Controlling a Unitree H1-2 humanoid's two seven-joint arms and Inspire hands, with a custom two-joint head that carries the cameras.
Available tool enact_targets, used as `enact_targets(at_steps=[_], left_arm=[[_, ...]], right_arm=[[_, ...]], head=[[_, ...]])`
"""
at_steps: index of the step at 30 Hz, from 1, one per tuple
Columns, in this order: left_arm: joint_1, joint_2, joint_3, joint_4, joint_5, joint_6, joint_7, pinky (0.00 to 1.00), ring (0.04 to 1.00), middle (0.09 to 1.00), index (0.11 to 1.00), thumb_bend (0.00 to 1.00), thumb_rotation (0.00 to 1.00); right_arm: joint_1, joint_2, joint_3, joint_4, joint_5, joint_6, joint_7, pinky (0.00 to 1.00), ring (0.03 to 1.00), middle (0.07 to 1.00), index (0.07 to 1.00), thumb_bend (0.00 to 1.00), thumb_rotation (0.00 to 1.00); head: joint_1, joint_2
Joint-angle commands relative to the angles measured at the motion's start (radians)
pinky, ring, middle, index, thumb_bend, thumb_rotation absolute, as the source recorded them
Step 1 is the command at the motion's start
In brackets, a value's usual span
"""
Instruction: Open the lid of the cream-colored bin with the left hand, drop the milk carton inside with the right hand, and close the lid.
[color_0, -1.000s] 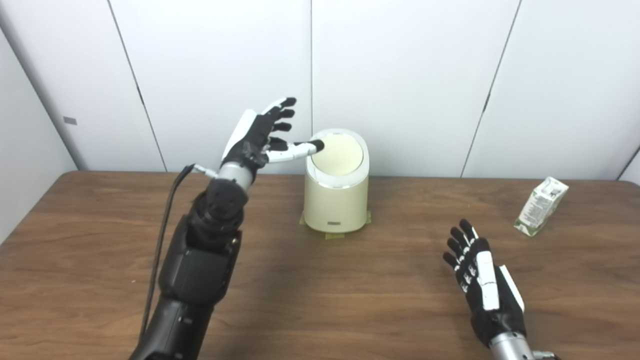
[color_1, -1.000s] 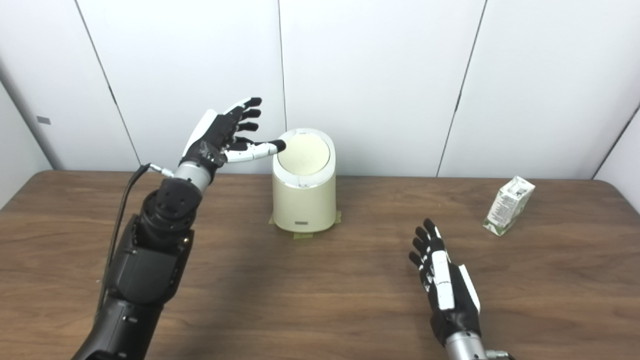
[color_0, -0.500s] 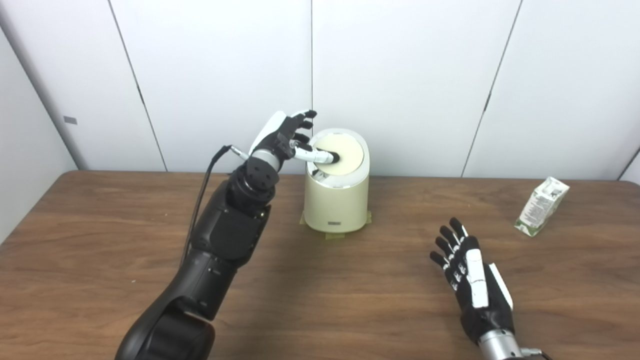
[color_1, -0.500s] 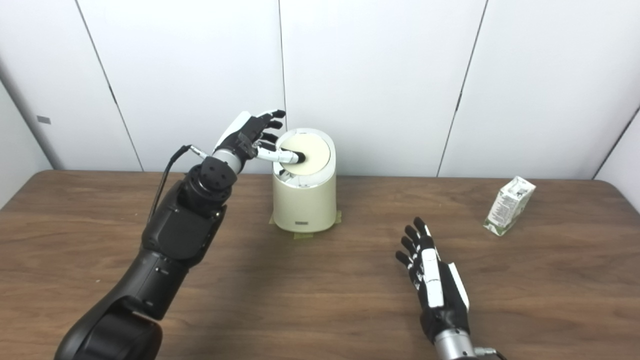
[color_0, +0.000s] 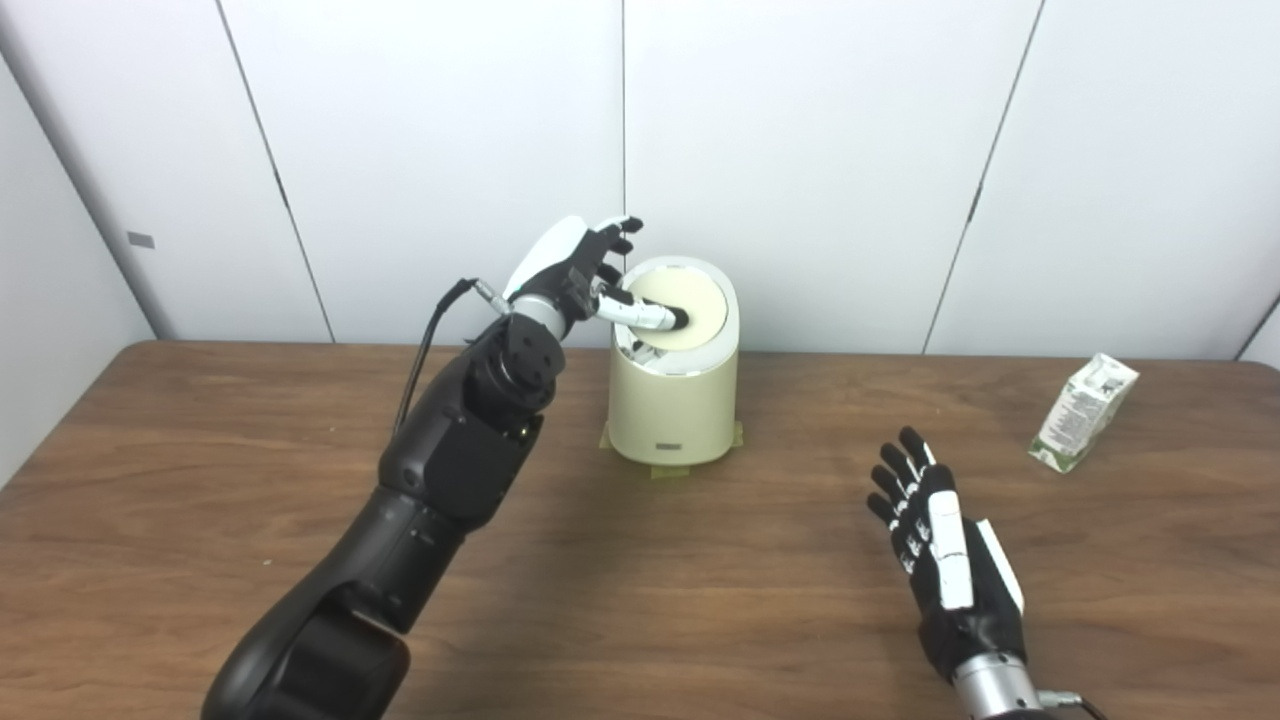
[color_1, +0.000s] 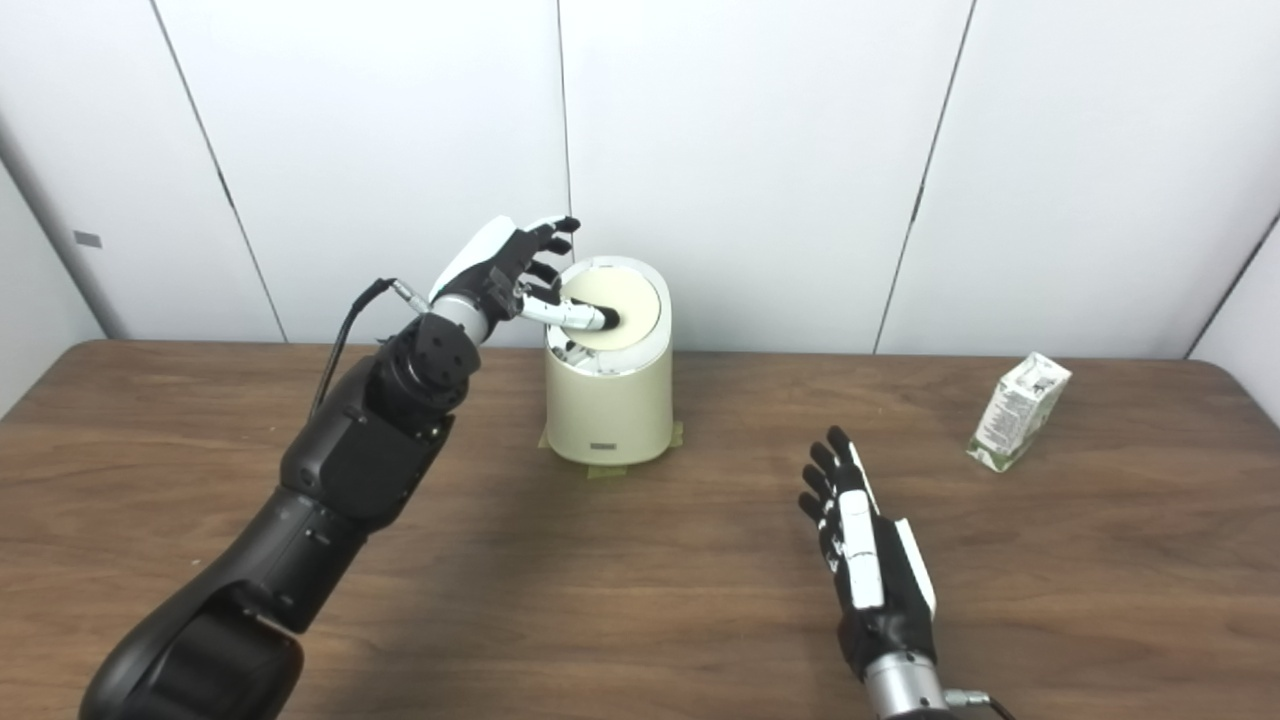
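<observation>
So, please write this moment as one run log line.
left hand: thumb pressing bin lid, lid still shut | right hand: open, above table | milk carton: untouched, far right

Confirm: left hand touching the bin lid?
Touching. In the left eye view, the left hand presses its thumb on the lid, which is still shut.

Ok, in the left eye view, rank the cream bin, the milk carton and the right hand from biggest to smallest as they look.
1. Cream bin, the largest.
2. Right hand, open above the table; it is nearer the camera, so it looks bigger than it would beside the others.
3. Milk carton, the smallest, tilted at the far right.
</observation>
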Motion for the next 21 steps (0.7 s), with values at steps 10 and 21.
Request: enact_targets(at_steps=[10, 21], left_arm=[[-0.025, 0.053, -0.071, -0.024, 0.101, -0.040, -0.014, 0.65, 0.775, 0.883, 0.917, 0.81, 0.00], [-0.018, 0.058, -0.122, 0.025, 0.155, -0.062, 0.000, 0.68, 0.823, 0.915, 0.916, 0.82, 0.00]], right_arm=[[-0.037, 0.000, -0.003, -0.047, 0.014, -0.014, 0.006, 0.92, 0.959, 0.969, 0.976, 0.67, 1.00], [-0.039, -0.008, -0.010, -0.039, 0.038, -0.029, 0.011, 0.91, 0.953, 0.966, 0.980, 0.68, 1.00]], head=[[0.003, 0.014], [0.003, 0.013]])
